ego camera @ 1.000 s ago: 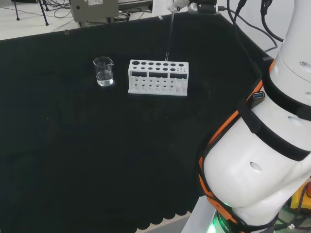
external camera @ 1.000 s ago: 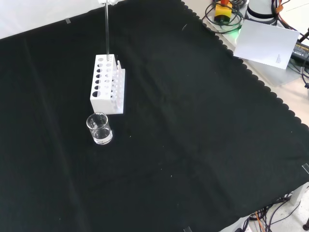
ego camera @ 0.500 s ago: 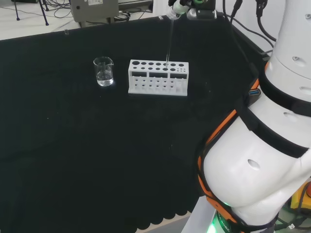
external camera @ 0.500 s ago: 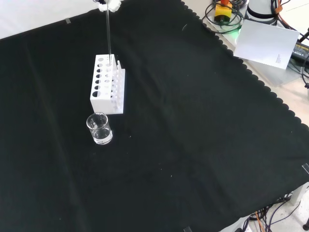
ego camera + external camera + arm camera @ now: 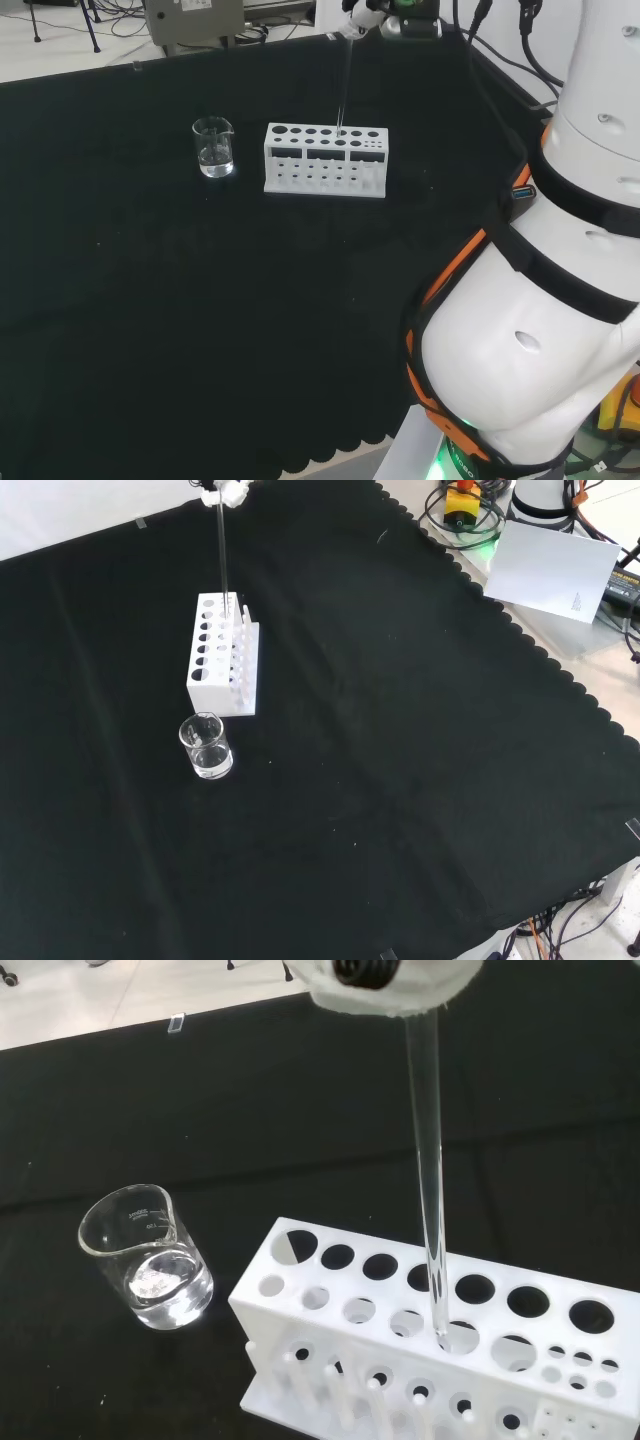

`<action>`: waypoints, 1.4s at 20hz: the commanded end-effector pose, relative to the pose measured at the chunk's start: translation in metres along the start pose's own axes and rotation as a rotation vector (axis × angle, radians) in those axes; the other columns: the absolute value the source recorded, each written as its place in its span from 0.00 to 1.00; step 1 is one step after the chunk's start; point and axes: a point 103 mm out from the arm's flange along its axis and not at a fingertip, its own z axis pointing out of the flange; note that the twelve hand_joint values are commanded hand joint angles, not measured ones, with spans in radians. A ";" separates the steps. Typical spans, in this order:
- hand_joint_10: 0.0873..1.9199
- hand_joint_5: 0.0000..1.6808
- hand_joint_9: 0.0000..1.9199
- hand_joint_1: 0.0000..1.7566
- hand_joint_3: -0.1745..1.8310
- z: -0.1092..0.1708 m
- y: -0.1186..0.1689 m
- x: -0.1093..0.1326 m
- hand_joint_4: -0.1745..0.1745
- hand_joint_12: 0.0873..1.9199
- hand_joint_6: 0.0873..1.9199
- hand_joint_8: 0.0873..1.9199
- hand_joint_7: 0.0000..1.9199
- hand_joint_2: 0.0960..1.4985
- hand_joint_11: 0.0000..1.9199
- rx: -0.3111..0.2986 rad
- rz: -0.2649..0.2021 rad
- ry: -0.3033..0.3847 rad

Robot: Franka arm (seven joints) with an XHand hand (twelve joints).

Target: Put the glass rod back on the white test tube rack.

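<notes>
Counts: 1 glass rod (image 5: 431,1220), 1 white rack (image 5: 325,159) w/ many round holes on top, 1 small clear beaker (image 5: 206,746) holding some clear liquid, 1 black cloth (image 5: 400,780) over the bench, 1 white paper sheet (image 5: 553,568) at far right, front view.

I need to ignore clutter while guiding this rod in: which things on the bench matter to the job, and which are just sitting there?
Part of the job:
- glass rod, its tip at a hole in the rack
- white test tube rack
- hand holding the rod's top

Lying about:
- small beaker with clear liquid, beside the rack
- white sheet of paper off the cloth
</notes>
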 end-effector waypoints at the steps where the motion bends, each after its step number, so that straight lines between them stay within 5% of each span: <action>1: 0.19 0.89 1.00 0.70 0.00 0.004 0.008 0.000 0.00 0.40 0.02 0.45 0.82 0.66 0.95 0.012 -0.002 0.009; 28: 0.19 0.89 1.00 0.70 0.00 0.005 0.017 -0.018 0.00 0.41 0.01 0.45 0.82 0.66 0.94 0.002 0.028 0.019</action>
